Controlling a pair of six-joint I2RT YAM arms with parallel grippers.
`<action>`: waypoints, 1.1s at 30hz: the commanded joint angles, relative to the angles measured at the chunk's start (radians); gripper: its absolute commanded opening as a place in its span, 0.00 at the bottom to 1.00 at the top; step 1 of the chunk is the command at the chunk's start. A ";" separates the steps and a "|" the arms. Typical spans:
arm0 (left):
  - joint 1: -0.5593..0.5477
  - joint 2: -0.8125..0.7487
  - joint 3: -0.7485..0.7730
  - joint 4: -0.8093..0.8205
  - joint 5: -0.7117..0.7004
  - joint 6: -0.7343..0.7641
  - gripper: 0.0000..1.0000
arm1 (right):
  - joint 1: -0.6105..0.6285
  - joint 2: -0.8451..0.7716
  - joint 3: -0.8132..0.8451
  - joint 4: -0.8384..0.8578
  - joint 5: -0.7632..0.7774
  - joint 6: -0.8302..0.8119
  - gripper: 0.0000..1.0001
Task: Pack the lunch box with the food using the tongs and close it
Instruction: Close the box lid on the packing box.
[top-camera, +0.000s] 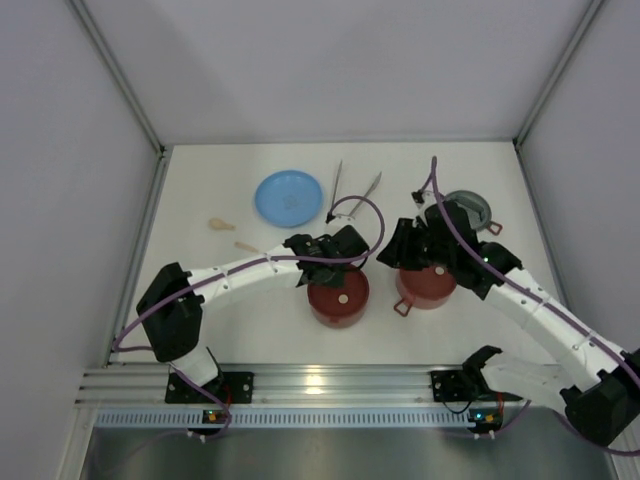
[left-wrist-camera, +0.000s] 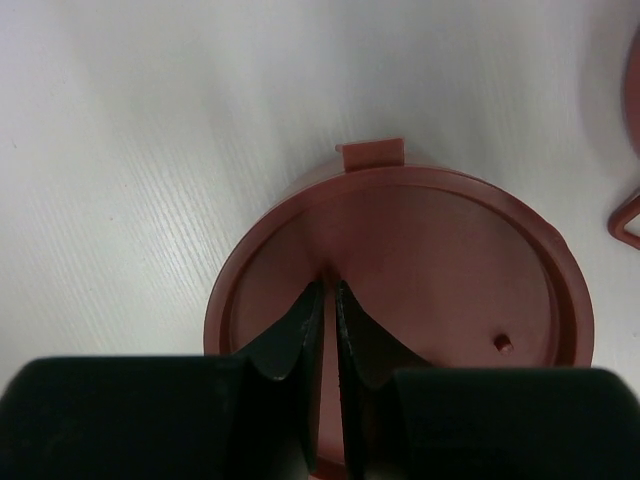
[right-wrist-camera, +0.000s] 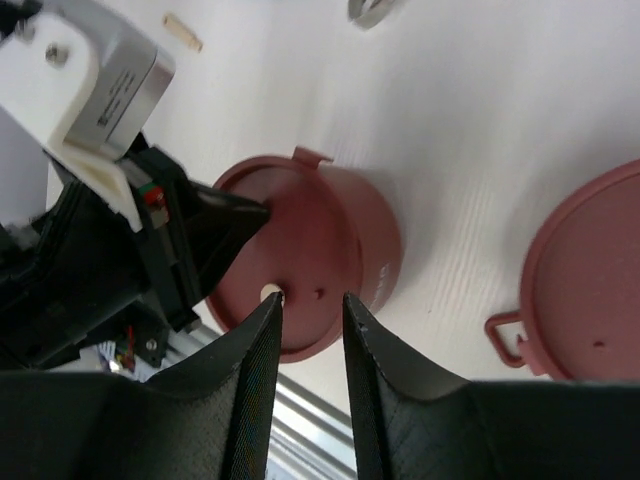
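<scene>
**Left gripper tips on a lidded bowl, right gripper hovering beside it**

The left gripper (left-wrist-camera: 330, 286) has its fingers pressed almost together, with only a thin slit between them and nothing visible in it. The tips sit on the flat maroon lid of a dusty-red bowl (left-wrist-camera: 450, 250), inside the rim. A small tab sticks out of the rim straight ahead of the tips.

The right gripper (right-wrist-camera: 312, 297) has its fingers partly spread and holds nothing. It hangs above the table (top-camera: 230, 310) and points at the same bowl. In the right wrist view the near edge of the lid shows through the gap.

The second lidded bowl (right-wrist-camera: 590, 290) stands just off to the right gripper's side. A red loop sticks out at its rim.

The grey top lid (top-camera: 467, 208) lies beyond the right gripper and is partly hidden by that arm.

The tongs (top-camera: 352, 192) lie in a narrow V on the table beyond the left gripper, well apart from both grippers and touched by neither.

The blue plate (top-camera: 289, 198) is beyond the left gripper and off to its left. Further left of that arm are a pale beige piece (top-camera: 220, 224) and a thin pale stick (top-camera: 245, 246), both on the table.
</scene>
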 joint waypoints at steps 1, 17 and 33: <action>0.003 0.045 -0.060 -0.017 0.083 -0.007 0.13 | 0.108 0.041 0.040 0.061 0.054 0.050 0.30; 0.003 -0.020 -0.094 -0.016 0.101 -0.016 0.13 | 0.246 0.293 -0.138 0.216 0.125 0.148 0.25; 0.003 -0.064 -0.114 0.015 0.064 -0.021 0.17 | 0.254 0.180 -0.054 0.144 0.269 0.079 0.27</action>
